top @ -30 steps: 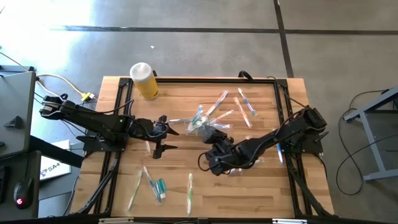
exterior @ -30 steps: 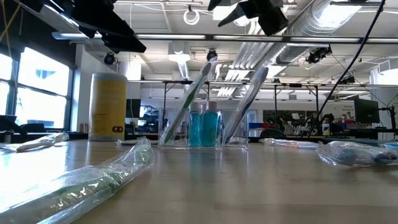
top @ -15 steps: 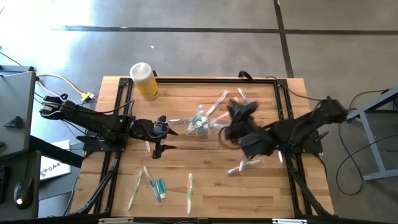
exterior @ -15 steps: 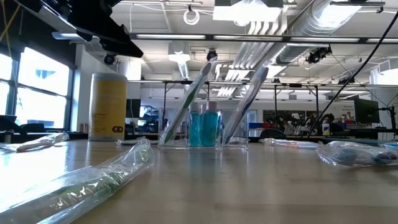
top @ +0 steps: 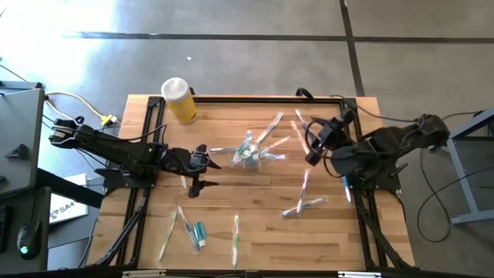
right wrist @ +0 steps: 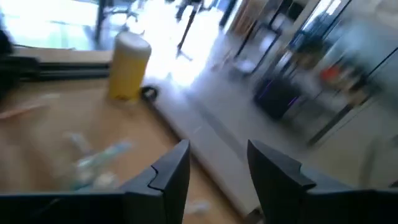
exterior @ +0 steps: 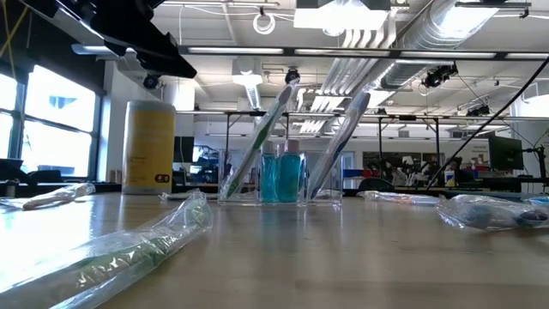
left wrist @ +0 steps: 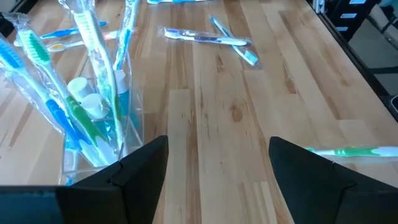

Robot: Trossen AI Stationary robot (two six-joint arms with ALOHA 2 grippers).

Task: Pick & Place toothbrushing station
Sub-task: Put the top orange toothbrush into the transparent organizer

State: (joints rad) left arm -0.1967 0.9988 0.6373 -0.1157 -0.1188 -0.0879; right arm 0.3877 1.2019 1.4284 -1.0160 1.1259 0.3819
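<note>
High view: left gripper [top: 202,165] reaches toward table centre, fingers wide apart, empty. Right gripper [top: 315,139] raised at the right side, fingers partly apart, nothing between them. Clear container [top: 248,157] stands between both grippers, nearer the left; holds wrapped toothbrushes [left wrist: 93,59] leaning outward and teal-ended tubes [exterior: 281,178].

- Looks like a robotics lab / open-plan workshop, not a home.
- Bare polished concrete floor [top: 231,46] w/ dark seam lines around the bench.
- Butcher-block wooden table [top: 255,232] w/ black metal frame, two arms bolted on.
- Exposed silver ducts [exterior: 446,21], pipes and strip lights overhead.
- Big windows [exterior: 51,120] at left.
- Far back: rows of desks w/ monitors [exterior: 506,154], a person seated there.
- Loose cables [top: 77,100] near table's left edge.
</note>
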